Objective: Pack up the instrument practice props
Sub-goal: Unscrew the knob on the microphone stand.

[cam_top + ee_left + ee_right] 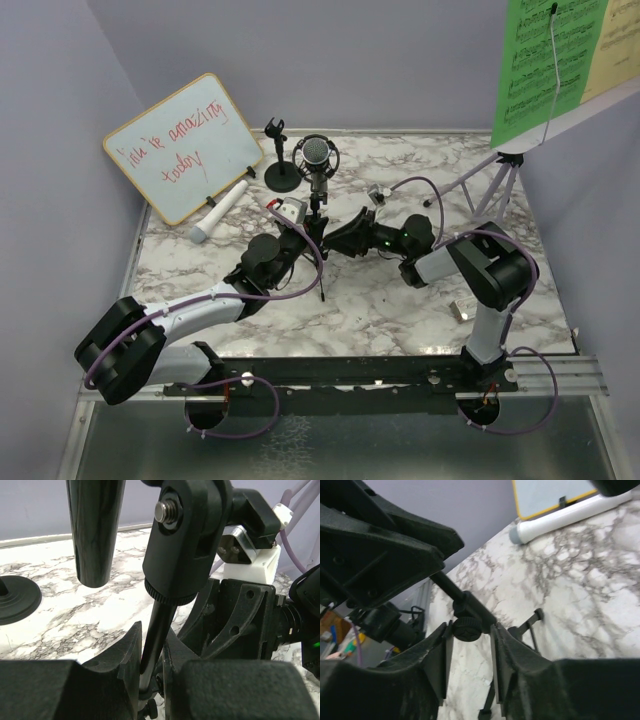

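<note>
The black mic tripod point(319, 215) stands mid-table with a grey-headed microphone point(317, 153) in its ring mount. My left gripper point(310, 228) is shut on the tripod's pole point(156, 630); the left wrist view shows the jaws point(152, 647) clamping it, with the black swivel mount above. My right gripper point(333, 240) comes from the right; its jaws point(468, 645) close on the tripod's hub and knob point(466, 628), above the legs point(532, 622). The second microphone point(222, 210) lies by the whiteboard. The round-base holder point(281, 172) stands behind. Green and yellow sheets point(550, 65) sit on the lilac rack point(500, 180).
The wood-framed whiteboard point(185, 145) leans at the back left. A small white device point(462, 310) lies by the right arm's base. Lilac walls close off the left, back and right. The two grippers sit close together at the tripod.
</note>
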`<state>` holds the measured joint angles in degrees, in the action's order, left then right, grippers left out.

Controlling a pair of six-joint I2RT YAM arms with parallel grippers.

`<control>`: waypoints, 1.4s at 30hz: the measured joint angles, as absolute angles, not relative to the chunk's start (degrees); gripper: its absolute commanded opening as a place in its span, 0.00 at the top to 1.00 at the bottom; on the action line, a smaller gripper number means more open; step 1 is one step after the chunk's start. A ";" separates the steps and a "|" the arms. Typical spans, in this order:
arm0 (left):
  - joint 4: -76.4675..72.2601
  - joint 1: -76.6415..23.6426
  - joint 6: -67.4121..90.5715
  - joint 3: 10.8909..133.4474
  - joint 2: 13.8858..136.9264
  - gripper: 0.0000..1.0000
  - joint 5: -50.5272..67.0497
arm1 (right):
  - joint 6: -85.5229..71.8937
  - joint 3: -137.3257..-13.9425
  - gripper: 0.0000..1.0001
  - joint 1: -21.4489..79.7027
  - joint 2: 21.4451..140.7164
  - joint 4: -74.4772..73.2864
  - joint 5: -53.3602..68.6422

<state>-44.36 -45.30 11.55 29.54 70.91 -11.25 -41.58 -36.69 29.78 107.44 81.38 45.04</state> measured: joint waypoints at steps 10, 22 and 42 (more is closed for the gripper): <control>-44.16 -45.19 11.55 29.61 70.91 1.00 -11.20 | -38.54 -37.67 1.00 29.93 107.31 79.31 48.29; -42.24 -44.56 11.81 31.00 71.33 1.00 -11.55 | 0.49 -39.51 0.99 33.54 94.63 52.34 43.18; -41.91 -43.51 11.77 31.48 71.99 1.00 -13.15 | 81.17 -28.77 0.93 52.97 102.56 78.02 6.13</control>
<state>-41.91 -43.51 11.77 31.48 71.99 -13.15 81.17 -28.77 52.97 102.56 78.02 6.13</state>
